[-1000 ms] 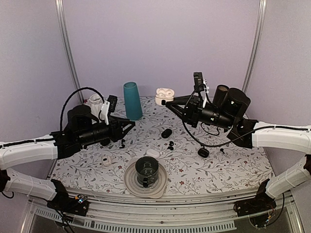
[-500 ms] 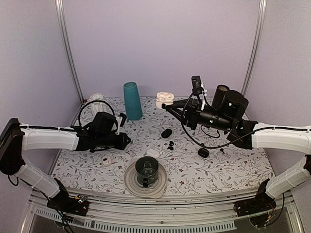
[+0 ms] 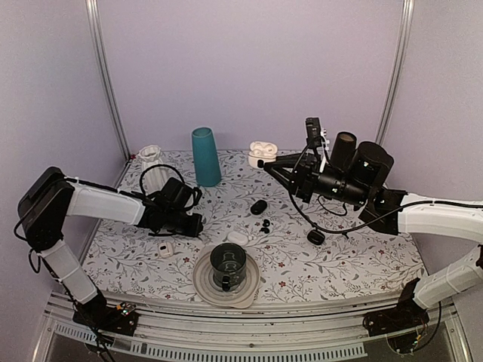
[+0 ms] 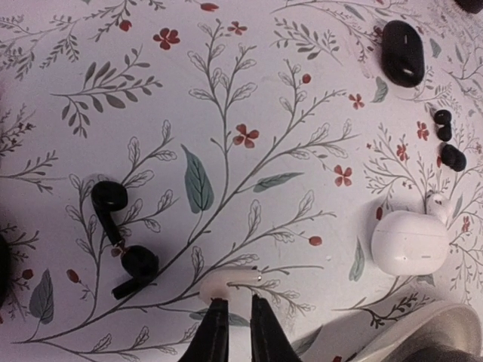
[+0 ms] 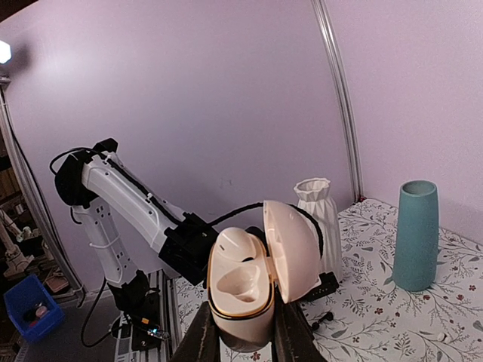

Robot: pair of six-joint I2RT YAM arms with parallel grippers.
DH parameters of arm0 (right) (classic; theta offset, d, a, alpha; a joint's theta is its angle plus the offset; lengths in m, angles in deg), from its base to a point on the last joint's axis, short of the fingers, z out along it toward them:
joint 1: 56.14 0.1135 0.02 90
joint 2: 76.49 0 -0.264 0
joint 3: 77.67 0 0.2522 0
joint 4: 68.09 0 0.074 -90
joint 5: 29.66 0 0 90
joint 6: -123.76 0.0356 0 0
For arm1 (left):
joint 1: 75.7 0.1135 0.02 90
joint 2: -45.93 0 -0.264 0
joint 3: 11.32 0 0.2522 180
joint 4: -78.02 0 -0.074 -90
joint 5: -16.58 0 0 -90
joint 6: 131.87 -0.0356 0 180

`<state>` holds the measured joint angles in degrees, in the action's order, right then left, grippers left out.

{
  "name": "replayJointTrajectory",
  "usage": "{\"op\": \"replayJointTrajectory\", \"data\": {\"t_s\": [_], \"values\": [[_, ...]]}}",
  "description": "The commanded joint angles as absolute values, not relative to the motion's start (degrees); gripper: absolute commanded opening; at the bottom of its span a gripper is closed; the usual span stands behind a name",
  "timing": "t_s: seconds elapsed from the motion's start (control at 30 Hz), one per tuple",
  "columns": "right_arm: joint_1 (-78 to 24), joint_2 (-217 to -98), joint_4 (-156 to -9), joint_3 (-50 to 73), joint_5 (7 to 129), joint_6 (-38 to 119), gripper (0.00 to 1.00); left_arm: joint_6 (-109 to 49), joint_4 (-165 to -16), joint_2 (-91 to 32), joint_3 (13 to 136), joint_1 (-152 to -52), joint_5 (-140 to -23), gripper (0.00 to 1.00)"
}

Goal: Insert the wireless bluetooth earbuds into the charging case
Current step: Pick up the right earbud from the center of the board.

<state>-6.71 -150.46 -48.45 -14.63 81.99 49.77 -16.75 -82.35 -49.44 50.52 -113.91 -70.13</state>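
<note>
White earbud lies on table (image 4: pixel 249 68), right at left gripper's tips, fingers pressed together. Light, glossy, slippery — pinch across stem. Right gripper (image 5: pixel 241 332) clamps open charging case (image 5: pixel 245 283) aloft.

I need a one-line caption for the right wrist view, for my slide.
Right gripper holding an open cream charging case, one white earbud seated inside, teal vase behind.
</note>
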Motion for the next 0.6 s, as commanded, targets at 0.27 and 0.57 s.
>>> {"op": "replayJointTrajectory", "data": {"t_s": [0.27,0.57], "values": [[-7.2,-148.0,-48.5,-16.4,80.7,49.0,0.04,-17.8,-80.5,-52.3,52.8,-112.7,-69.2,0.16],[-7.1,-147.4,-48.7,-16.8,80.5,49.1,0.04,-18.5,-80.8,-53.6,53.3,-112.7,-68.7,0.17]]}}
